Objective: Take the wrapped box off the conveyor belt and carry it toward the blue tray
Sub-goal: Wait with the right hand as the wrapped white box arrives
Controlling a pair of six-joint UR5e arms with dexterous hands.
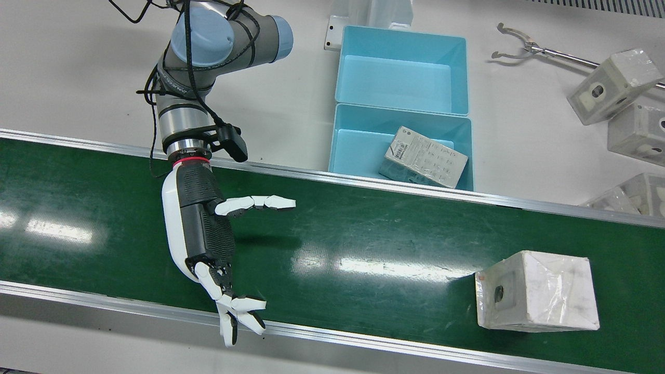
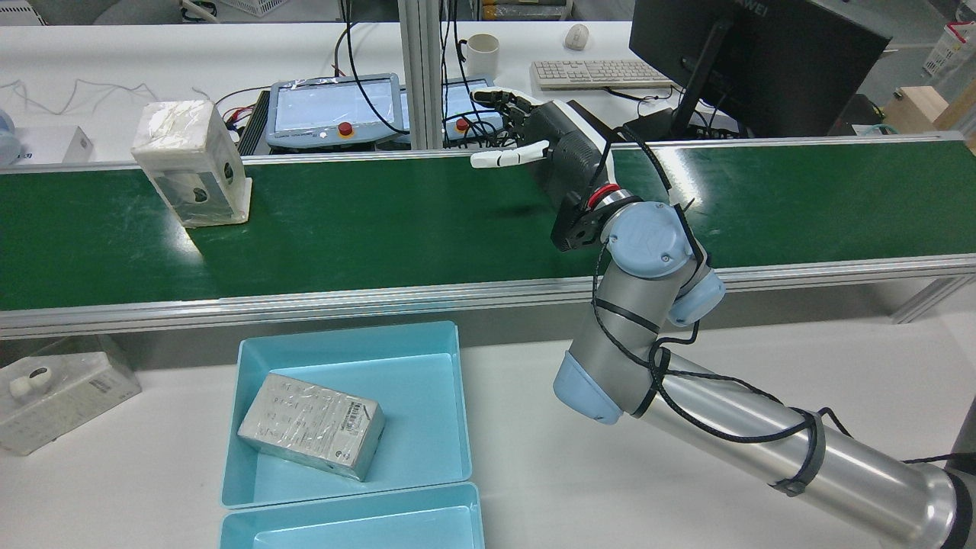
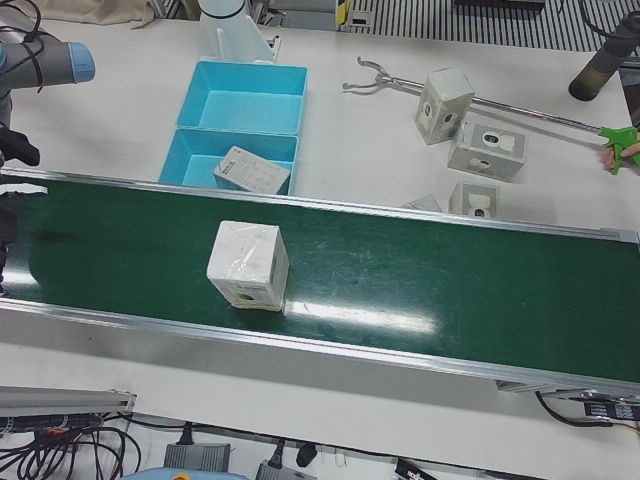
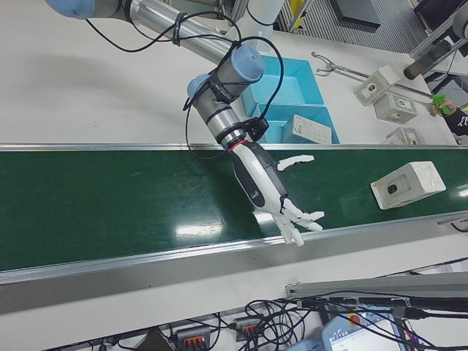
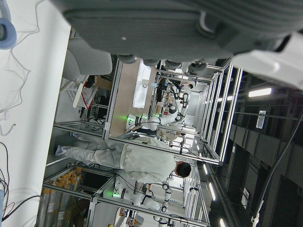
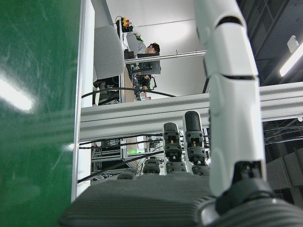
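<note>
The wrapped box (image 1: 535,291) is white, film-covered, and stands on the green conveyor belt (image 1: 363,244); it also shows in the rear view (image 2: 191,164), the left-front view (image 3: 248,265) and the right-front view (image 4: 407,184). My right hand (image 1: 208,244) hovers over the belt well apart from the box, open and empty, fingers spread; it also shows in the rear view (image 2: 534,137) and the right-front view (image 4: 270,186). The blue tray (image 1: 343,119) lies beside the belt and holds a flat wrapped packet (image 1: 423,158). The grey palm, fingertips and white thumb of my left hand (image 5: 189,28) show.
A second blue tray (image 1: 402,67) lies behind the first. Several wrapped boxes (image 1: 613,85) and a metal grabber tool (image 1: 519,47) lie on the white table. Another box (image 2: 61,389) lies right of the tray. Aluminium rails (image 1: 363,182) edge the belt.
</note>
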